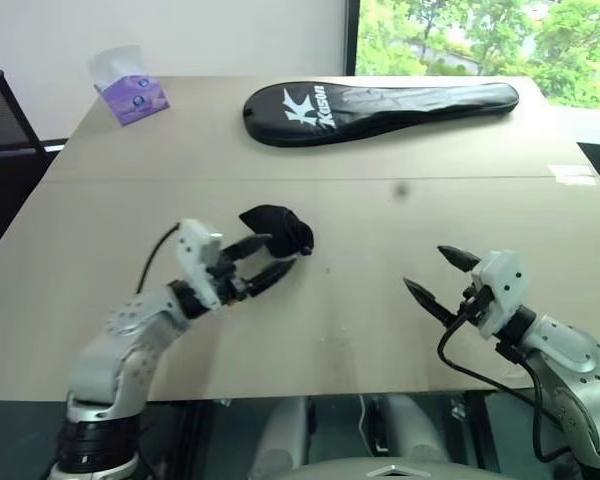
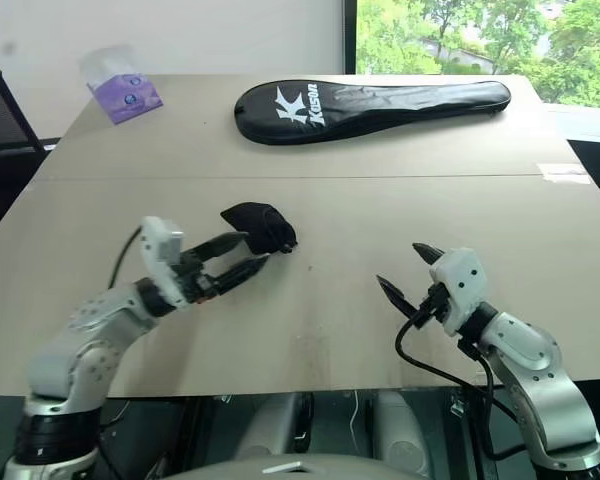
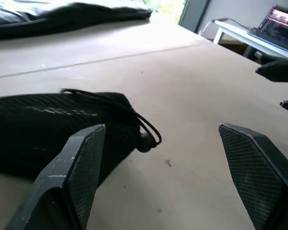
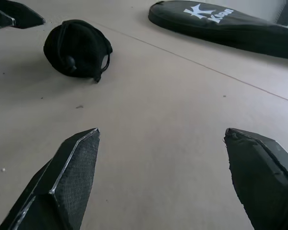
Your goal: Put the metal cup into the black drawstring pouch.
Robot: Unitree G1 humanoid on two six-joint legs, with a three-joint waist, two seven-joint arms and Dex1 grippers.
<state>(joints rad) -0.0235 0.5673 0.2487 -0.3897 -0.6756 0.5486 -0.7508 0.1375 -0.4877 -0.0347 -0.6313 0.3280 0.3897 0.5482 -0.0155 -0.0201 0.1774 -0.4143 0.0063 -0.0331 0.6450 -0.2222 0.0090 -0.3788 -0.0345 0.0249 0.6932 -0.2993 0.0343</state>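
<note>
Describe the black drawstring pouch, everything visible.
The black drawstring pouch is a small, soft, matte black fabric bag, bunched into a rounded lump and lying on the table. A thin black cord loops out from one end, with a small bead on it. The mouth looks drawn in; whether anything is inside cannot be seen. The left gripper is open right beside it, not gripping it; contact is unclear.
</note>
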